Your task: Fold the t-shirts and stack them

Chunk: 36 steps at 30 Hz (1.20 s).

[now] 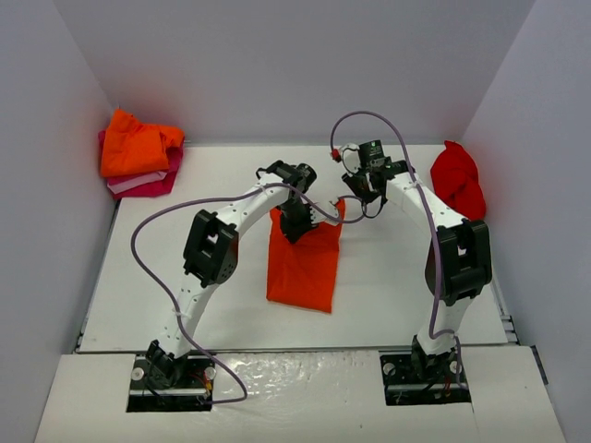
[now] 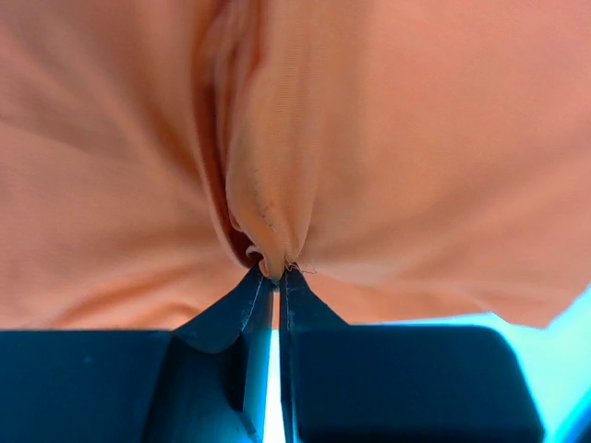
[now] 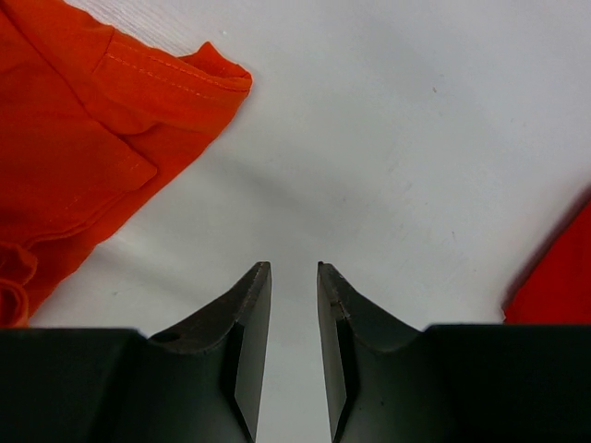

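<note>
An orange t-shirt [image 1: 303, 263], folded into a long strip, lies at the table's middle. My left gripper [image 1: 297, 224] is shut on a pinch of its cloth at the far edge; the left wrist view shows the fabric [image 2: 277, 166] bunched between the fingertips [image 2: 275, 269]. My right gripper [image 1: 362, 196] hovers open and empty just right of the shirt's far right corner; its wrist view shows that corner [image 3: 111, 138] at the left and bare table between the jaws [image 3: 294, 268]. A stack of folded shirts [image 1: 138, 155], orange on top of pink, sits at the far left. A crumpled red shirt [image 1: 459, 180] lies at the far right.
White walls close in the table on the left, back and right. The red shirt's edge also shows in the right wrist view [image 3: 554, 277]. Purple cables loop from both arms over the table.
</note>
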Tool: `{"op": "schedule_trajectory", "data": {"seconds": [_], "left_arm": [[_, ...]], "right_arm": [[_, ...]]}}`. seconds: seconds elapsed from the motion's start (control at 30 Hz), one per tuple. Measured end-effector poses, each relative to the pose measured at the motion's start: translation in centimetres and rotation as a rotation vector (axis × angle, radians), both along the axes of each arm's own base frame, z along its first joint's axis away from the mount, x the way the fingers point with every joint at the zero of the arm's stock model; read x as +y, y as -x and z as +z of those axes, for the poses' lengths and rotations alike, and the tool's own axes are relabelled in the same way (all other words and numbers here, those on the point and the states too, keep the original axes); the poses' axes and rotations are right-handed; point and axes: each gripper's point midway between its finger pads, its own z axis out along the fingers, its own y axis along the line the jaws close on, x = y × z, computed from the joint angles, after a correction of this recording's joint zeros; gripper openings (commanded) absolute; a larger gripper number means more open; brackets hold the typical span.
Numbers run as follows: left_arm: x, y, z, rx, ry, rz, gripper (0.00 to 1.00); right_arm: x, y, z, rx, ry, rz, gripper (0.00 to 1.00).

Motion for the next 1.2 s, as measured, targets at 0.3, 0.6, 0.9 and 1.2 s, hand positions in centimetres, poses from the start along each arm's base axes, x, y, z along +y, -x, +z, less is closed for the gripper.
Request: {"op": "schedule_trajectory", "data": {"seconds": [0.3, 0.6, 0.9, 1.2], "left_arm": [[3.0, 5.9, 6.7, -0.020, 0.028, -0.028, 0.00], [2.9, 9.5, 6.6, 0.015, 0.009, -0.061, 0.00], [2.6, 10.6, 6.2, 0.037, 0.001, -0.081, 0.00], [2.8, 10.3, 5.4, 0.053, -0.019, -0.080, 0.00]], "right_arm": [[3.5, -0.8, -0.8, 0.086, -0.114, 0.091, 0.06], [9.7, 1.7, -5.0, 0.262, -0.148, 0.243, 0.07], [15.8, 7.4, -7.2, 0.418, -0.167, 0.457, 0.07], [15.5, 7.5, -10.7, 0.498, -0.120, 0.441, 0.03]]}}
